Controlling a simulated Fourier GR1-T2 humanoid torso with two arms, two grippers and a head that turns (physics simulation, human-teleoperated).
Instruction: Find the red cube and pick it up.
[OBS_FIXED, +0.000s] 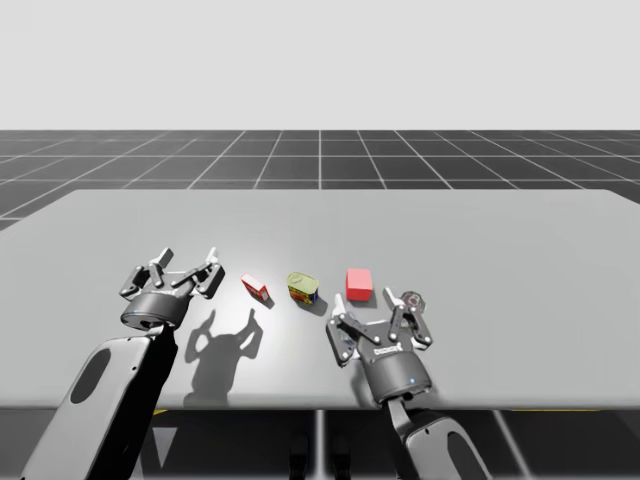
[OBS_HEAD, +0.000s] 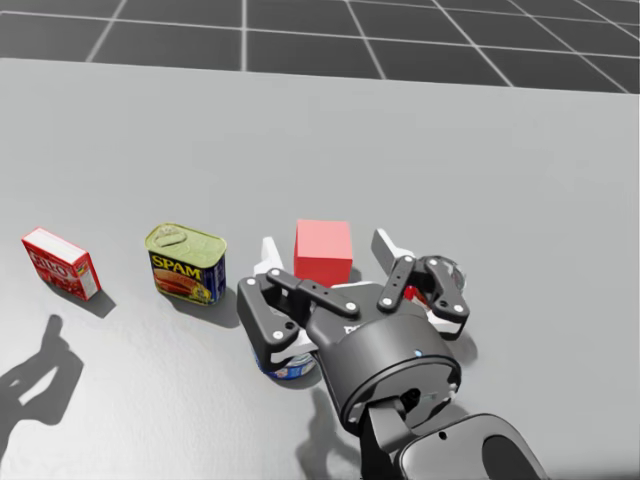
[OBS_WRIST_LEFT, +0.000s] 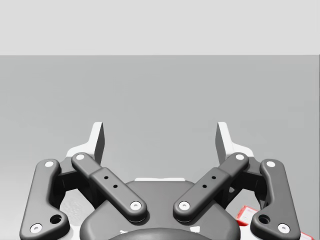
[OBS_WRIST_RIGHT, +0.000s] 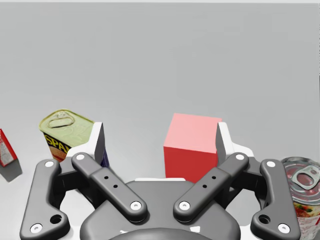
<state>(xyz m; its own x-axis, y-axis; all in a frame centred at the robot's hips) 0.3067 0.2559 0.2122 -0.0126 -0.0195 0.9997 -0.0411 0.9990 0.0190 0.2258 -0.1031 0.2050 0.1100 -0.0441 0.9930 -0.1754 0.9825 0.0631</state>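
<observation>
Right gripper (OBS_WRIST_RIGHT: 160, 137) splayed; red cube (OBS_WRIST_RIGHT: 192, 145) between

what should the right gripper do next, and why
Probably ease the right gripper forward and slightly toward the round can. It is open, and the cube sits just ahead of it, nearer the finger on the can's side, so it is not yet centred for closing.
</observation>
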